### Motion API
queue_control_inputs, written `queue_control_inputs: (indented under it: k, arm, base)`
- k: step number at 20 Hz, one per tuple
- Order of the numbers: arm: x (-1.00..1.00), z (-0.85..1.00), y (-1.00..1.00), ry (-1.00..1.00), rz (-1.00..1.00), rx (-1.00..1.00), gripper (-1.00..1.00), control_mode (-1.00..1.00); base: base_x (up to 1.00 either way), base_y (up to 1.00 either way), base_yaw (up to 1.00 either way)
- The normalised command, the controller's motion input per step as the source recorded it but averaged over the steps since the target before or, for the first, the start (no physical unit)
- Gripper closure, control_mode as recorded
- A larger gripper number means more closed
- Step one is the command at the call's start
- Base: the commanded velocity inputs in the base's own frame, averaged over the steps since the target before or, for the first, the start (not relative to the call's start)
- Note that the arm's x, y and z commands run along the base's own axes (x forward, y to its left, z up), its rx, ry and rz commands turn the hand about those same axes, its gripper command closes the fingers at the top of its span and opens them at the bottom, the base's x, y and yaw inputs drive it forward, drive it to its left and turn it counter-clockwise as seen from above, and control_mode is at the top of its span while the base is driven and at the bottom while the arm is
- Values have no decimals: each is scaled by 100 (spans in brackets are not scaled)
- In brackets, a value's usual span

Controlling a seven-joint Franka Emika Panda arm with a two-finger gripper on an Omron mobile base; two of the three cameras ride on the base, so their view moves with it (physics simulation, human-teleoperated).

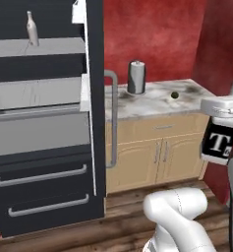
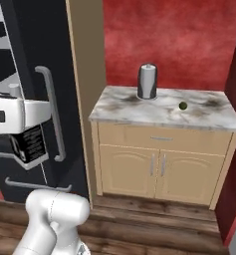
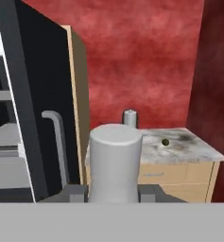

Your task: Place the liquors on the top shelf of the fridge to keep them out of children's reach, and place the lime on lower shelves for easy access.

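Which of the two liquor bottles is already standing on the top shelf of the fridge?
The slim pale grey bottle stands there; the square bottle with the "T" label is in the gripper.

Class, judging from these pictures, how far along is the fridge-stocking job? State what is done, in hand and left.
Done: the slim bottle stands on the top shelf. In hand: the gripper holds the square "T" bottle, away from the fridge. Left: shelving it, then moving the lime, which lies on the counter.
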Motion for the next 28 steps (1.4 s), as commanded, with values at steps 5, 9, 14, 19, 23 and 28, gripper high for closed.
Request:
queue_control_inputs:
  k: [5,9,14,19,23,28]
  arm:
    - [0,0,0,0,0,0,100,100]
    - [0,0,0,0,0,0,100,100]
    - [0,0,0,0,0,0,100,100]
    - [0,0,0,0,0,0,100,100]
    - [0,0,0,0,0,0,100,100]
    - [0,0,0,0,0,0,100,100]
  base:
    - [0,87,2]
    - [0,88,1]
    - [2,76,0]
    - [16,46,0]
    - [24,5,0]
    - [27,0,0]
